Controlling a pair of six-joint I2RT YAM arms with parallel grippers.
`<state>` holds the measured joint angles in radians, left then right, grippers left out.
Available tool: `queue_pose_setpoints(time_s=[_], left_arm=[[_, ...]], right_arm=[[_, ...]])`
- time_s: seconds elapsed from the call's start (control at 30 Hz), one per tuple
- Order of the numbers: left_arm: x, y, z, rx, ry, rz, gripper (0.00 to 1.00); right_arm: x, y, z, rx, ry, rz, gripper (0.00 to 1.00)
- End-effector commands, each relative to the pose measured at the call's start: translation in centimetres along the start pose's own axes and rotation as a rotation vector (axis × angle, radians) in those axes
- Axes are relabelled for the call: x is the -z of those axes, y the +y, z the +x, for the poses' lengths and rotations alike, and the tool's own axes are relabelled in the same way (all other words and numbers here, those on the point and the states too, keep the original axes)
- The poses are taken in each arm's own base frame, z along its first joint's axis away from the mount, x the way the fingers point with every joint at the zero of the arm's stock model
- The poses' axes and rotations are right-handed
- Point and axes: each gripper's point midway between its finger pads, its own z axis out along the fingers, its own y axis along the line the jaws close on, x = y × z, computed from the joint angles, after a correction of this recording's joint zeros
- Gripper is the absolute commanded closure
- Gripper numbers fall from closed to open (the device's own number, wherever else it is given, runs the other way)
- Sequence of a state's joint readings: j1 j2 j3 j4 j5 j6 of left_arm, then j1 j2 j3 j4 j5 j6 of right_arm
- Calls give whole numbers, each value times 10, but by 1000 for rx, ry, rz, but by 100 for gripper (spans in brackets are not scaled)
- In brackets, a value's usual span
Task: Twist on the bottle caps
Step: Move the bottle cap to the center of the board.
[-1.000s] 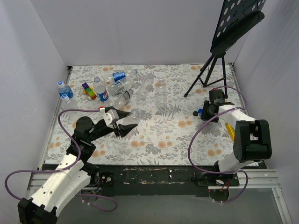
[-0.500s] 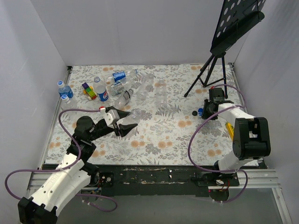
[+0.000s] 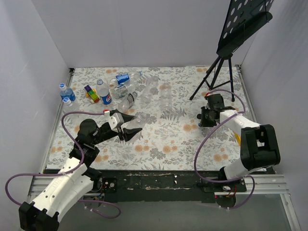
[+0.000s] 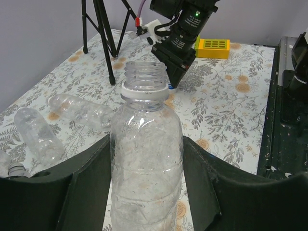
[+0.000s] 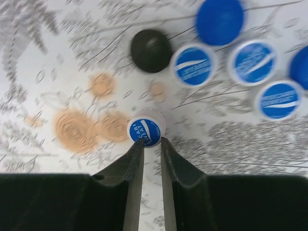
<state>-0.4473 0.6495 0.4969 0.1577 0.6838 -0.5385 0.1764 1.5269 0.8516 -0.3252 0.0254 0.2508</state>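
My left gripper (image 3: 128, 128) is shut on a clear label-less bottle (image 4: 146, 159) and holds it by the body between both fingers, its open neck (image 4: 144, 74) bare and pointing toward the right arm. My right gripper (image 5: 149, 140) is shut on a small blue-and-white bottle cap (image 5: 146, 131), pinched at the fingertips above the floral table. In the top view the right gripper (image 3: 202, 118) hangs at mid right, apart from the held bottle (image 3: 136, 123). Several more blue caps (image 5: 252, 61) lie on the table beyond the right gripper.
Several bottles (image 3: 120, 89) lie and stand at the back left with a small colourful toy (image 3: 91, 93). Two clear bottles (image 4: 82, 111) lie near the held one. A black tripod stand (image 3: 216, 77) is at the back right. A yellow block (image 4: 211, 48) lies by the right arm. A black round object (image 5: 151, 50) sits by the caps.
My right gripper has moved left and slightly away from the pile of caps, carrying a cap. The left arm and its bottle have barely moved.
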Motion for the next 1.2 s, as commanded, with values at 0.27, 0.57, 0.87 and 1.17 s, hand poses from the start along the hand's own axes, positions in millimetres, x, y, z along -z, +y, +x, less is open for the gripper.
queue_pose_setpoints(time_s=[0.27,0.57,0.87,1.17], left_arm=[[-1,-5,0,-15,-5,31,78],[0,-4,1,-21,-5,28,78],[0,-4,1,-28,-5,24,78],[0,-5,2,-30,-5,34,78]], right_arm=[[33,49,29,199,60,-98,40],[26,55,14,300,66,-27,40],[12,58,17,342,126,17,46],[7,55,27,358,159,42,57]])
